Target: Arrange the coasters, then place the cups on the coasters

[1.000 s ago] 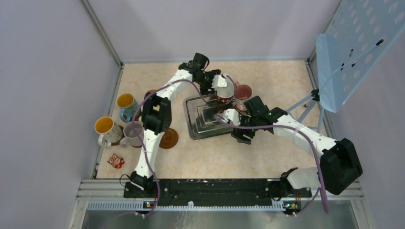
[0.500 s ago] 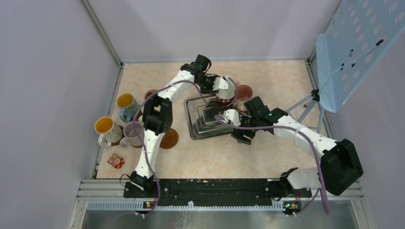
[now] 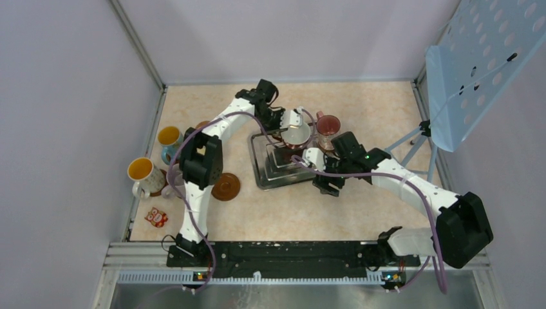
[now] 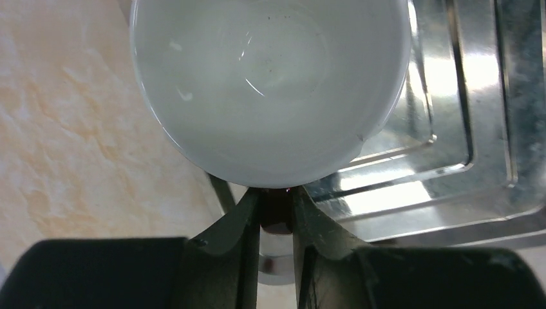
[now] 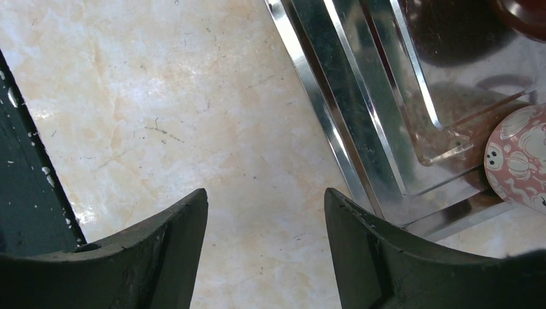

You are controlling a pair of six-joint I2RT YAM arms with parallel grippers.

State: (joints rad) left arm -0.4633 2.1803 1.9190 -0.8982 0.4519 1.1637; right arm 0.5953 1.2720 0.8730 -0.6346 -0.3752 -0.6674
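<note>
From above, the left pincer (image 3: 285, 122) holds the red cup (image 3: 297, 133) tilted over the far edge of the tray (image 3: 261, 174), its white inside turned up toward the camera. The maroon cup (image 3: 328, 124) stands just beside it. Only the left wrist view shows the grip: both fingers (image 4: 241, 222) are clamped on the dark red handle below the cup's rim. The right pincer (image 5: 264, 238) hangs with jaws apart and nothing between them, over the table (image 5: 161, 96) beside the tray's rim. Its wrist view also catches the pink patterned side of the maroon cup. At left, coasters lie bare, near the blue cup (image 3: 170, 137) and the orange-lined cup (image 3: 141, 172).
</note>
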